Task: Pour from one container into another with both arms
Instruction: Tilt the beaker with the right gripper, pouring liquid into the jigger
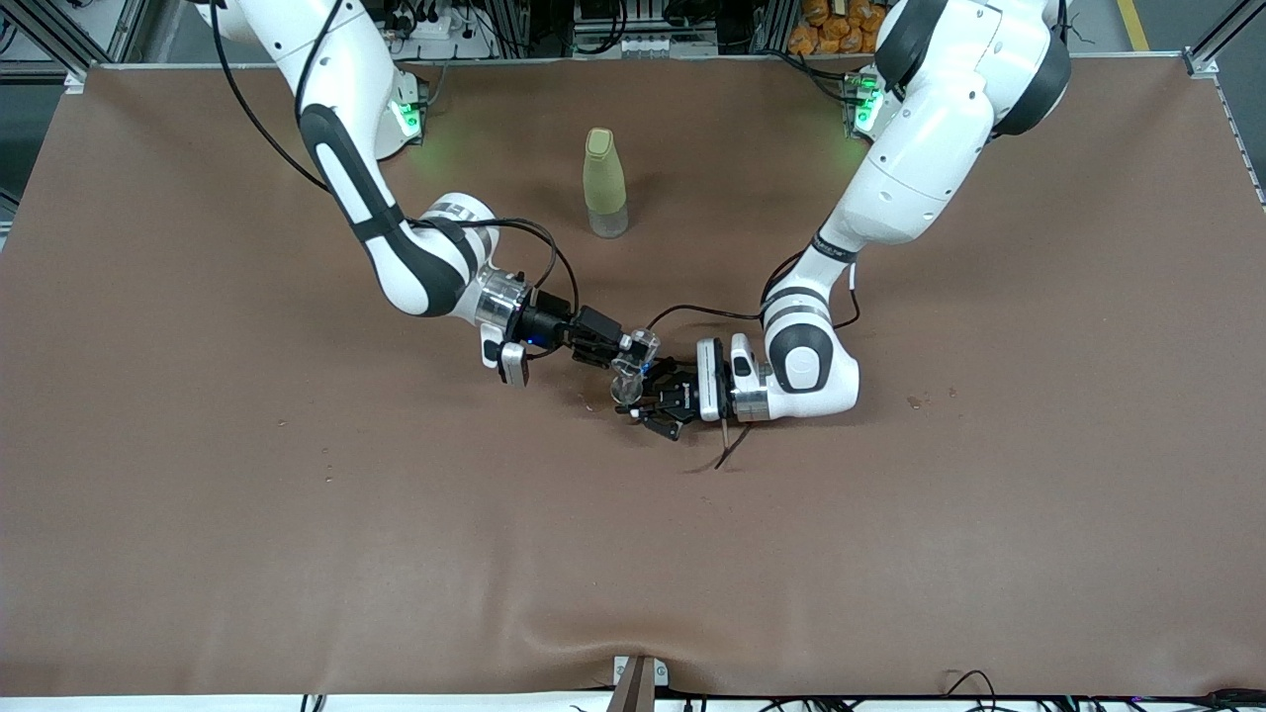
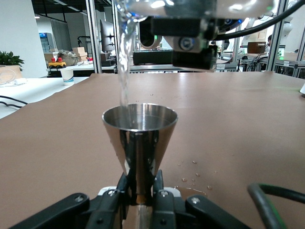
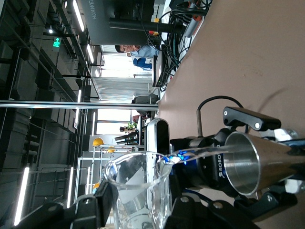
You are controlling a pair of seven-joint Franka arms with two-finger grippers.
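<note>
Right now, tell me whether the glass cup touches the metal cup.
Apart. The left wrist view shows the metal cup with open space above its rim, only the water stream bridging down from the glass cup overhead.

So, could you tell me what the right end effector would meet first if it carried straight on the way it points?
Most likely the left end effector holding the metal cup; they sit almost tip to tip, though depth is unclear.

Both end effectors [image 1: 621,348] [image 1: 641,405] clamped, meeting mid-table.
</note>
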